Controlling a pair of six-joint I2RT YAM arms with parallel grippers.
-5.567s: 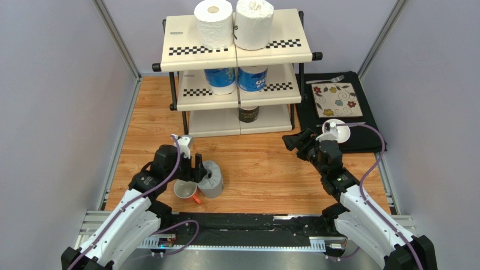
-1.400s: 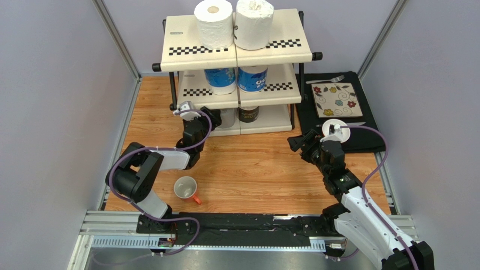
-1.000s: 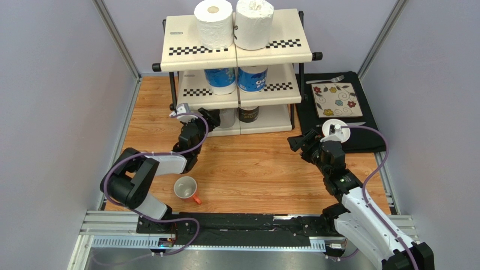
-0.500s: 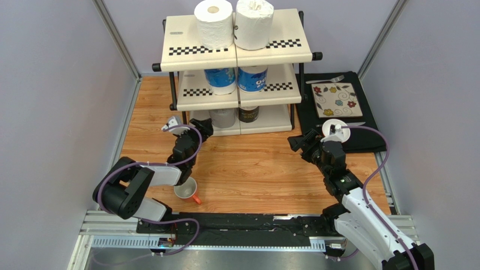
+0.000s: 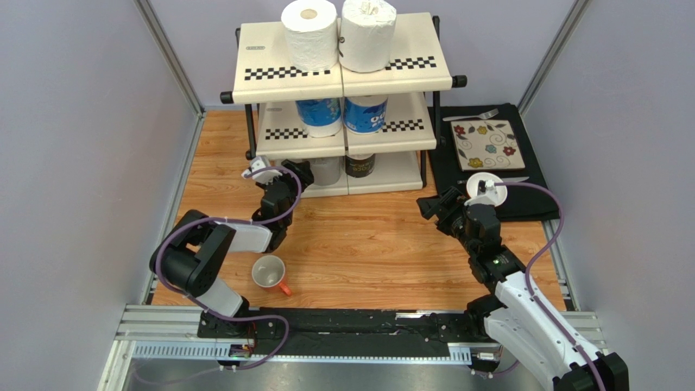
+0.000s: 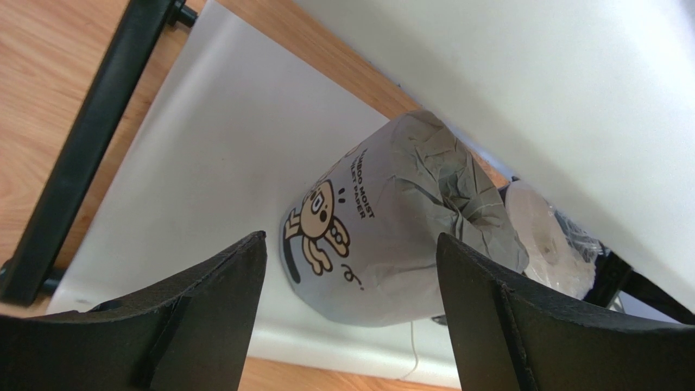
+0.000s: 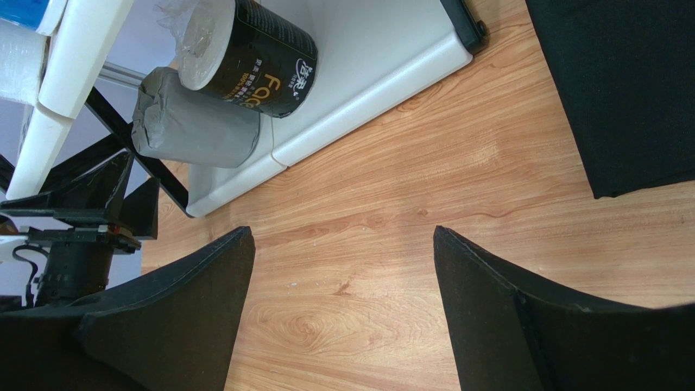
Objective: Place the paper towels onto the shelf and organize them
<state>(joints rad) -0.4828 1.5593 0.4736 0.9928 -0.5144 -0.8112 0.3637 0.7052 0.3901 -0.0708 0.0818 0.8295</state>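
Fingers spread and empty, the left gripper (image 6: 351, 243) is facing the grey roll (image 6: 408, 236), which is sitting just beyond its fingertips on the bottom tier of the shelf (image 6: 196, 155); the right gripper (image 7: 343, 232) is gaping idle. Placing looks done; next comes backing out without clipping the frame.

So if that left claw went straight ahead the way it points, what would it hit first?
Most likely the grey paper roll, which sits on the bottom tier of the shelf and is framed between the open fingers of the left gripper. I can't tell how far off it is.
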